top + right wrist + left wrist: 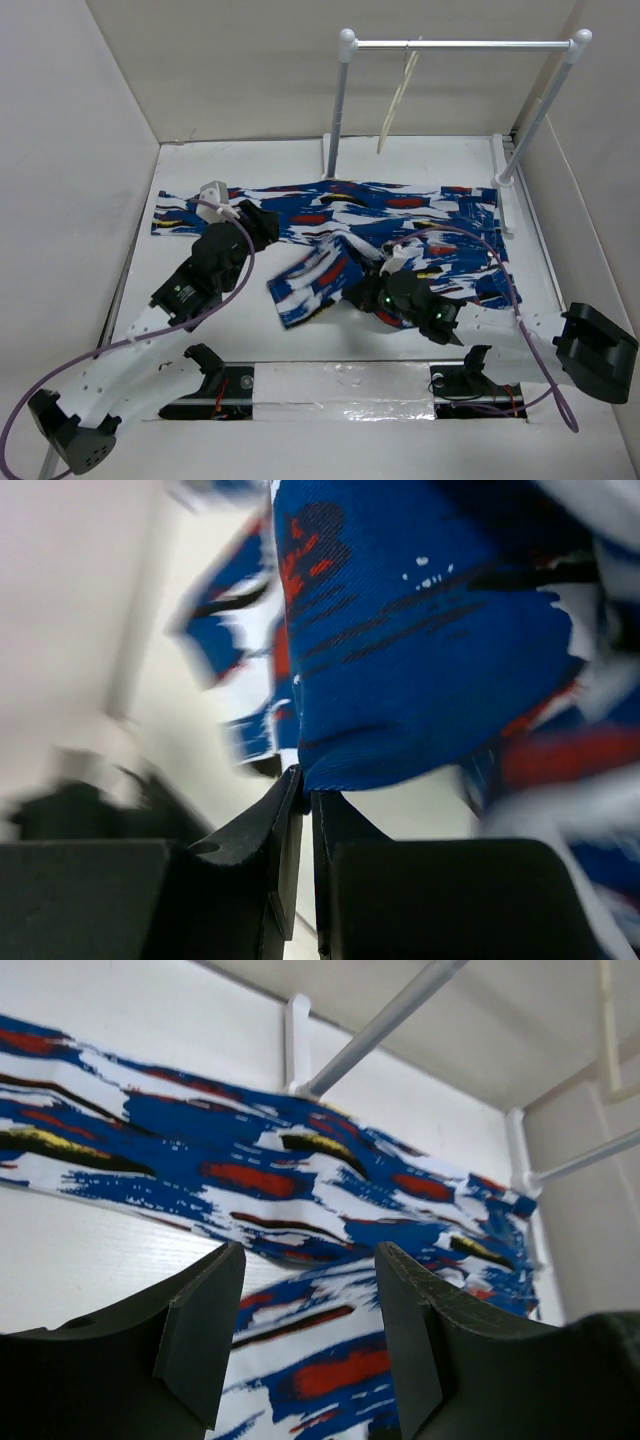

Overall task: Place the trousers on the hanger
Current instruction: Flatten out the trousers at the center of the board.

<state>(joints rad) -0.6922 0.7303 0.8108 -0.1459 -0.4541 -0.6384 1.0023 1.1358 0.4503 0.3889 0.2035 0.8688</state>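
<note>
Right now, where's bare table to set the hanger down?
Back table strip between trousers and rear wall, left of the rack; near-edge strip before the trousers. Centre crowded: left pincer high above, right pincer at the fabric.

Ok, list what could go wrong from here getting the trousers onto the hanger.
1. The right gripper pinches only the edge of the trousers; the fabric may slip out on lifting.
2. The left gripper is open and holds nothing, so the long trousers may drag or bunch.
3. The hanger hangs free on the rack bar; a nudge could swing it or knock it off.
</note>
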